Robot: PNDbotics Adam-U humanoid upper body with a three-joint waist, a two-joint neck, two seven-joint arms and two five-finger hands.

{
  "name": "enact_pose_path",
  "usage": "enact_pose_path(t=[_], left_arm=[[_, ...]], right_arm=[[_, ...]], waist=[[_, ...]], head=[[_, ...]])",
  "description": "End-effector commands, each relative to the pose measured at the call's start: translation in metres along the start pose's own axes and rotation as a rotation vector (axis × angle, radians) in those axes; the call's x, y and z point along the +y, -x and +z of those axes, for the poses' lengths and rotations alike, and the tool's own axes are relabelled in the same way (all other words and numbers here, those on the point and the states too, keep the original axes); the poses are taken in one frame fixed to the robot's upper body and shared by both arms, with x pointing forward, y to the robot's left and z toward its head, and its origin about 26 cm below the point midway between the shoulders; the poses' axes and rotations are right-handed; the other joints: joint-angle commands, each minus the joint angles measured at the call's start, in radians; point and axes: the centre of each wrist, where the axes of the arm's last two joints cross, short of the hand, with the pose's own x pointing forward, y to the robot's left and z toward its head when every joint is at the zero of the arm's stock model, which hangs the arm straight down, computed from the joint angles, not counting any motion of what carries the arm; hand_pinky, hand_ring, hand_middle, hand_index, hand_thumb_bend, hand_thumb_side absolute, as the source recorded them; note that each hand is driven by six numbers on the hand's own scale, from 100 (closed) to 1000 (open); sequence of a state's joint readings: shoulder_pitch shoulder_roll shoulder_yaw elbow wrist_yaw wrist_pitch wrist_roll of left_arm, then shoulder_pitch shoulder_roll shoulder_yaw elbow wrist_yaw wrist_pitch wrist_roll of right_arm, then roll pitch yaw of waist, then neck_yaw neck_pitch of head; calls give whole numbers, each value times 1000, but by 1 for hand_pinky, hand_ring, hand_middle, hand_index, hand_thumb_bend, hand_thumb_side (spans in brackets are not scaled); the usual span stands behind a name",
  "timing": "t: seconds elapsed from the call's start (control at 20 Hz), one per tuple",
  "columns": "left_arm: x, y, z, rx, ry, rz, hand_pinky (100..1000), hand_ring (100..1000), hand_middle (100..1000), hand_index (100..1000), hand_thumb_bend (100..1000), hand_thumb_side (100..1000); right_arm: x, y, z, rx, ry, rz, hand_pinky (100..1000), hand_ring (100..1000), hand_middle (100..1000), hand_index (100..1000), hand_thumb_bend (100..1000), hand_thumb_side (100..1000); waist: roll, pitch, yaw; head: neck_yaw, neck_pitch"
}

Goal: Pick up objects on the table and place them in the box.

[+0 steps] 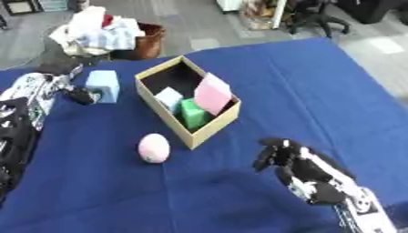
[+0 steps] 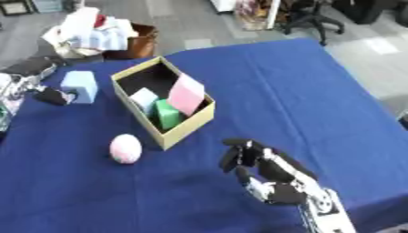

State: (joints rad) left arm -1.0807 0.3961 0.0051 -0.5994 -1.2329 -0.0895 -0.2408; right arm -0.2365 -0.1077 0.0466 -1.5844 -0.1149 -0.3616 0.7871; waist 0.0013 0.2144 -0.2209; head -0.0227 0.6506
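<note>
- Blue table cloth (image 1: pixel 303 91) covers the whole work surface; grey floor beyond the far edge.
- Cardboard box (image 1: pixel 209 129), open top, sits askew at centre, long axis running far-left to near-right.
- Inside the box: pink flat block (image 1: pixel 212 94) leaning upright against the right wall, green block (image 1: pixel 192 113) in the near part, pale blue-white block (image 1: pixel 169 98) just left of the green one, touching or nearly so.
- Right hand (image 1: pixel 299 166) at near right, above the cloth, fingers curled, holding nothing visible; well apart from the box and the ball.
- Left hand (image 1: pixel 78 94) at far left edge, dark fingers just beside the light blue cube (image 1: pixel 104 85); contact unclear, cannot tell whether fingers grip or are open.
- Light blue cube stands on the cloth left of the box, near its far corner, not inside.
- Pink ball (image 1: pixel 154 148) lies on the cloth, near-left of the box's near corner, close but not touching.
- Off the table at far left: brown basket (image 1: pixel 149 41) with a heap of white and pale cloth (image 1: pixel 99 29).
- Nothing lies between the right hand and the ball.
</note>
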Motion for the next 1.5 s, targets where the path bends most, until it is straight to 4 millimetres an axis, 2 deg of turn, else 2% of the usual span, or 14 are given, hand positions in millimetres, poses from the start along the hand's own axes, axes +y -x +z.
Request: enact_pose_path(t=[0.05,0.25,0.4,0.55,0.7,0.95,1.2,1.5], left_arm=[[12,14,3,27,-22,-3,876,831,831,919,227,332],[7,14,3,17,4,1,850,792,769,875,183,325],[10,13,4,18,-35,2,810,716,652,795,100,296],[16,12,4,17,-97,5,788,663,582,749,100,276],[31,10,7,-9,-163,8,779,638,554,731,100,267],[66,3,15,-95,-272,3,777,629,532,720,100,251],[92,-22,22,-236,-337,-10,779,630,530,720,100,246],[98,-64,22,-395,-322,-49,780,637,540,727,100,248]], right_arm=[[-6,-4,0,-8,-10,29,672,708,646,912,100,427],[-6,-4,0,-8,-9,29,672,708,646,912,100,427],[-6,-4,0,-9,-9,29,672,708,646,913,100,428],[-6,-4,0,-8,-7,29,673,709,646,913,100,428],[-6,-4,0,-9,-7,29,673,709,646,913,100,430],[-7,-4,1,-6,-6,30,673,709,646,913,100,431],[-6,-4,1,-5,-8,29,673,709,646,913,100,431],[-5,-4,0,-10,-13,26,673,709,646,913,100,432]], waist=[[-15,-6,-2],[-16,-4,-3],[-17,-5,-3],[-17,-6,-2],[-15,-9,-1],[-12,-12,2],[-11,-14,4],[-12,-16,-1]], head=[[0,-8],[-1,-7],[-1,-7],[-1,-7],[-3,-9],[-7,-10],[-9,-10],[-3,-10]])
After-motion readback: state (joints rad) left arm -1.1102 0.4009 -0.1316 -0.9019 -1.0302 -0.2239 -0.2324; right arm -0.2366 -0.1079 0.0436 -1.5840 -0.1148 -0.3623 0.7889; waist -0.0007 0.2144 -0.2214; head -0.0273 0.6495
